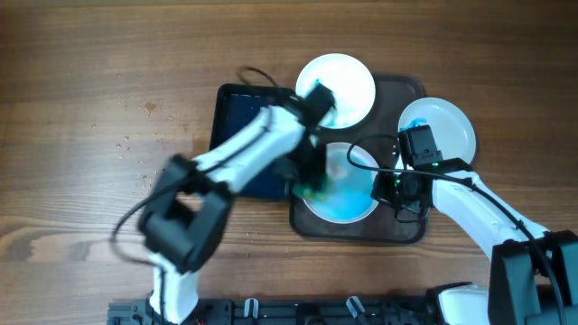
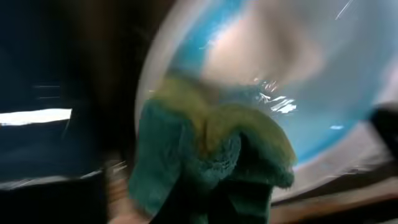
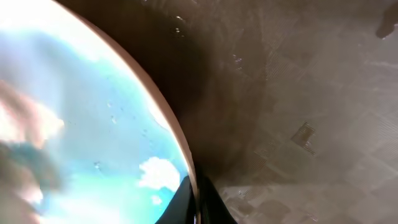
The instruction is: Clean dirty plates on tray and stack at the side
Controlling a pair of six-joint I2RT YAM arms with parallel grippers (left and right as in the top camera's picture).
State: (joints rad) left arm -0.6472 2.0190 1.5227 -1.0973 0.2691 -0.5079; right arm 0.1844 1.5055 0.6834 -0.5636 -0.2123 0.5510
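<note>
Pinching the blue-smeared plate by its right rim at the near edge of the tray, the right gripper steadies it while the left gripper, clamped on a green sponge, moves off over its left side

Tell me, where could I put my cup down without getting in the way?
Freest is the bare table wood left of the black tray, and the corner beyond the right plate. The brown tray is crowded: three plates, with the left hand carrying a sponge off the blue-smeared plate and the right hand gripping its rim.
</note>
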